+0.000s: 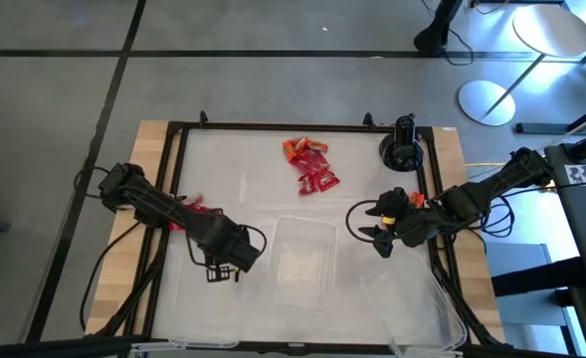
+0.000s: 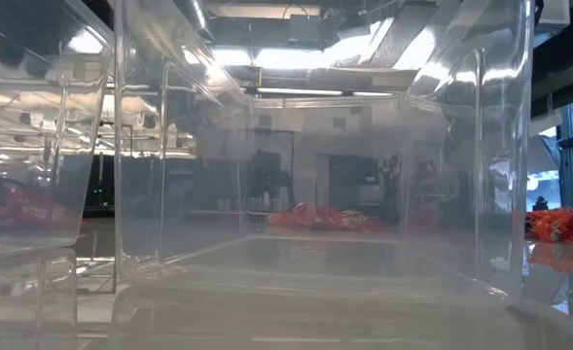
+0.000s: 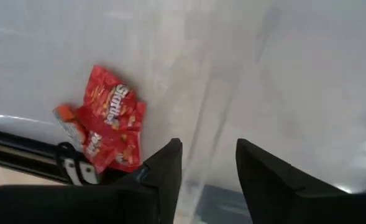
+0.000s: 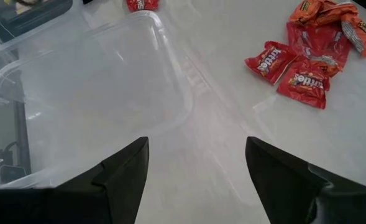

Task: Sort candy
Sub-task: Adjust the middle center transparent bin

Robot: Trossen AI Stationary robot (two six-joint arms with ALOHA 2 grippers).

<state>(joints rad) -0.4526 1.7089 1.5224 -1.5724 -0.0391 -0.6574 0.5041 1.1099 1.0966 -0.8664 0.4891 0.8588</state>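
Red and orange candy packets (image 1: 309, 165) lie heaped on the white table (image 1: 243, 169) toward its far side in your high view, with a clear plastic bin (image 1: 303, 259) standing empty near the middle, closer to you. Your left gripper (image 1: 225, 270) hangs well above the table at the bin's left, beside a few red packets (image 1: 195, 208) lying along the left frame rail; your right gripper (image 1: 380, 239) hovers at the bin's right. From table height you look straight through the bin's clear walls (image 2: 315, 175), and the heap (image 2: 320, 218) shows as a red smear behind them, with more orange wrappers (image 2: 561, 226) at the right edge. Your left wrist camera shows the left gripper (image 3: 209, 163) with its two fingers parted and nothing between them, and a small cluster of red Skittles packets (image 3: 111, 124) lying just beside the black rail, apart from the fingers. Your right wrist camera shows the right gripper (image 4: 197, 163) spread wide and empty above bare table, the bin's rim (image 4: 184, 93) ahead of it to one side, and red Skittles packets (image 4: 288, 70) with orange Reese's wrappers (image 4: 332, 15) ahead on the other.
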